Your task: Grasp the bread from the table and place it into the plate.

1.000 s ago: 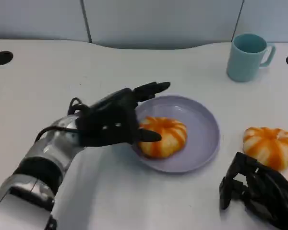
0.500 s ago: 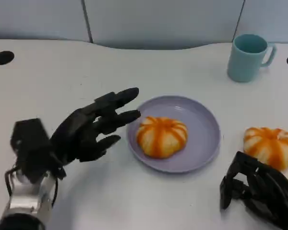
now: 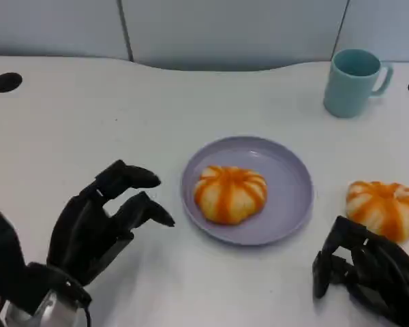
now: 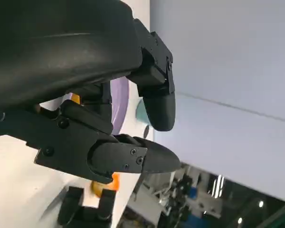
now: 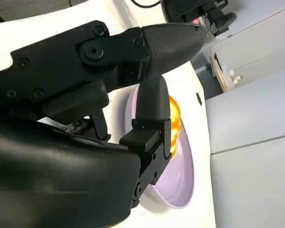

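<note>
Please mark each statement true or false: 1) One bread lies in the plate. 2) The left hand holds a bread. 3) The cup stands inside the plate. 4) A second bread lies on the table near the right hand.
1) True: one bread lies in the purple plate.
2) False: the left hand holds nothing; its fingers are apart, beside the plate.
3) False: the teal cup stands on the table, beyond the plate.
4) True: the second bread lies on the table just past the right hand.
</note>
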`<move>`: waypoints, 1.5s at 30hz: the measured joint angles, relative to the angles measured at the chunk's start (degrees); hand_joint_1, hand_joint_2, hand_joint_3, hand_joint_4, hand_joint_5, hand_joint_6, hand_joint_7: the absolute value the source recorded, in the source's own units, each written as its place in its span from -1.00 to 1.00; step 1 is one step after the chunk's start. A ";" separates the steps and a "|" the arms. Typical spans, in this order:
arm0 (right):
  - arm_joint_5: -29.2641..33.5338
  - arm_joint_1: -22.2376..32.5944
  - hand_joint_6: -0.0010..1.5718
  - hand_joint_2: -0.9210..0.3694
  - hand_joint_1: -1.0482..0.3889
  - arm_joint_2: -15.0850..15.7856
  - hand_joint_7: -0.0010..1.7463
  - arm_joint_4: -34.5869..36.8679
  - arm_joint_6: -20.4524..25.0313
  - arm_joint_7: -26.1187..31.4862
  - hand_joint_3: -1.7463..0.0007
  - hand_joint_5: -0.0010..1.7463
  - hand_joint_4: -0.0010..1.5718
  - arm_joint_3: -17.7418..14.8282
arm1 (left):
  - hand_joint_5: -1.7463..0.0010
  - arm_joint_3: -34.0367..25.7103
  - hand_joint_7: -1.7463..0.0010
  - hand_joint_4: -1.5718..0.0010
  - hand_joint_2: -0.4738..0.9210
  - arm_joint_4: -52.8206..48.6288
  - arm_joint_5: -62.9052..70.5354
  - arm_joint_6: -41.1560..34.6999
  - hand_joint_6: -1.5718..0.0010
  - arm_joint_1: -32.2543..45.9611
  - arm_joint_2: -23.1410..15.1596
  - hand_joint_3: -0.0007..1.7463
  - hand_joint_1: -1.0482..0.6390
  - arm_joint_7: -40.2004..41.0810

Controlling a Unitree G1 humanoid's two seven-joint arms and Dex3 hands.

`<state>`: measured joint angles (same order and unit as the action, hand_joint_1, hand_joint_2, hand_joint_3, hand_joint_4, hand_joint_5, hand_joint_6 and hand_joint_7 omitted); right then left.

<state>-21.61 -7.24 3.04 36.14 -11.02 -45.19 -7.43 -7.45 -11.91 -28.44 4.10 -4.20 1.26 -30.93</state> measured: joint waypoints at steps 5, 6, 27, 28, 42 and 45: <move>-0.05 0.52 -0.27 -1.00 -0.26 0.19 0.75 -0.79 0.84 0.01 0.71 1.00 -0.14 -0.10 | -1.00 -0.25 -1.00 0.03 1.00 4.75 -1.67 -2.54 0.46 7.17 1.47 -0.48 -0.34 1.43; -0.05 0.52 -0.26 -1.00 -0.26 0.26 0.75 -0.80 0.99 0.01 0.72 1.00 -0.14 -0.11 | -1.00 -0.33 -1.00 0.03 1.00 4.95 -1.71 -2.61 0.46 7.95 1.52 -0.49 -0.35 1.43; -0.24 -1.24 -0.27 -1.00 -0.26 1.96 0.72 2.04 1.15 -1.55 0.72 1.00 -0.16 -1.46 | -1.00 -2.34 -1.00 -0.04 1.00 -2.86 -3.18 0.30 0.31 8.72 2.88 -0.61 -0.34 -2.57; -0.24 -1.25 -0.28 -1.00 -0.26 1.96 0.74 2.02 1.16 -1.39 0.72 1.00 -0.16 -1.52 | -1.00 -2.44 -1.00 -0.03 1.00 -3.37 -3.18 0.50 0.30 8.37 2.87 -0.60 -0.34 -2.91; -0.07 -1.99 -0.31 -1.00 -0.28 1.96 0.78 3.60 -0.06 -1.66 0.75 0.99 -0.16 -1.67 | -1.00 -3.36 -1.00 -0.04 1.00 -5.62 -3.23 0.41 0.31 7.37 2.16 -0.62 -0.37 -4.58; -0.15 -2.16 -0.30 -1.00 -0.29 1.86 0.77 4.40 -1.12 -2.11 0.75 0.99 -0.15 -1.80 | -1.00 -4.02 -1.00 -0.04 1.00 -5.65 -3.51 0.36 0.31 7.19 1.96 -0.62 -0.36 -4.58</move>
<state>-21.76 -9.39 4.91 40.54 -12.14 -47.30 -9.23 -11.47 -17.56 -31.95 4.45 2.99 3.21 -35.52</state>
